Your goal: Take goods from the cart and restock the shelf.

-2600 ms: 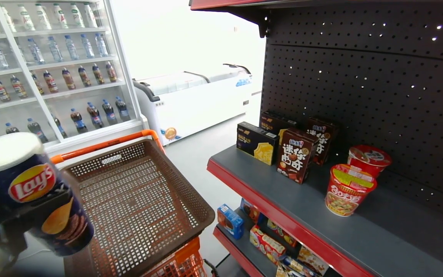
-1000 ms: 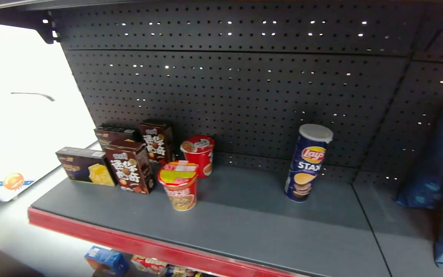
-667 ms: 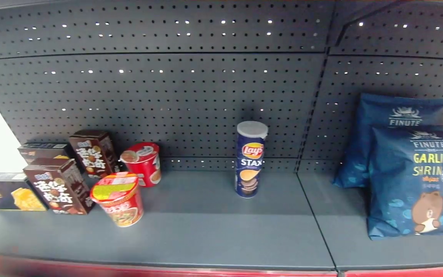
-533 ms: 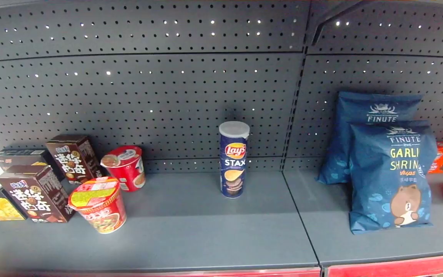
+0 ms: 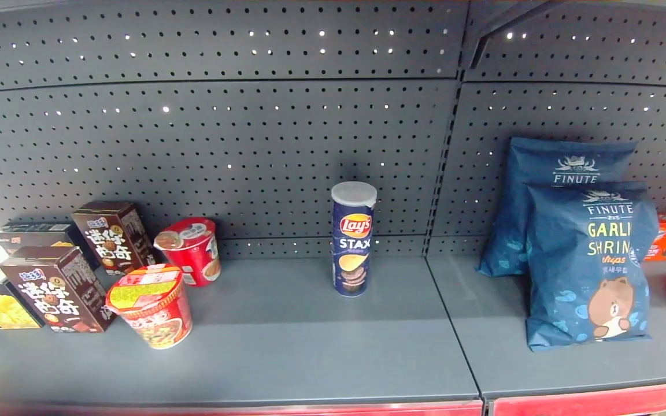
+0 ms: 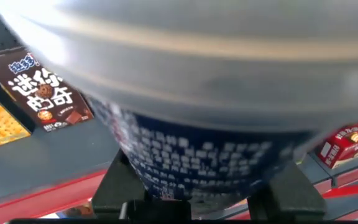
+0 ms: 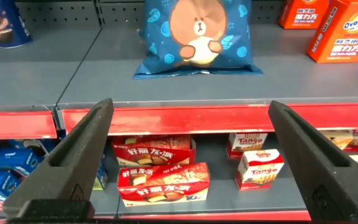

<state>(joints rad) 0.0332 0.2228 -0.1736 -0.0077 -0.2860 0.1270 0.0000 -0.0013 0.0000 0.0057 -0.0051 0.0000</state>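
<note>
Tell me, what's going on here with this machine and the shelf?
A robot is restocking a shop shelf. Its left gripper is clamped on a dark blue can with a pale lid, held in front of the shelf. A similar chip can stands upright on the shelf, between the noodle cups and the blue snack bags. The right gripper is open and empty, facing the shelf.

Grey shelf [image 5: 321, 352]: can [image 5: 354, 240], cups [image 5: 149, 306], boxes [image 5: 55, 289], bags [image 5: 590, 266]
</note>
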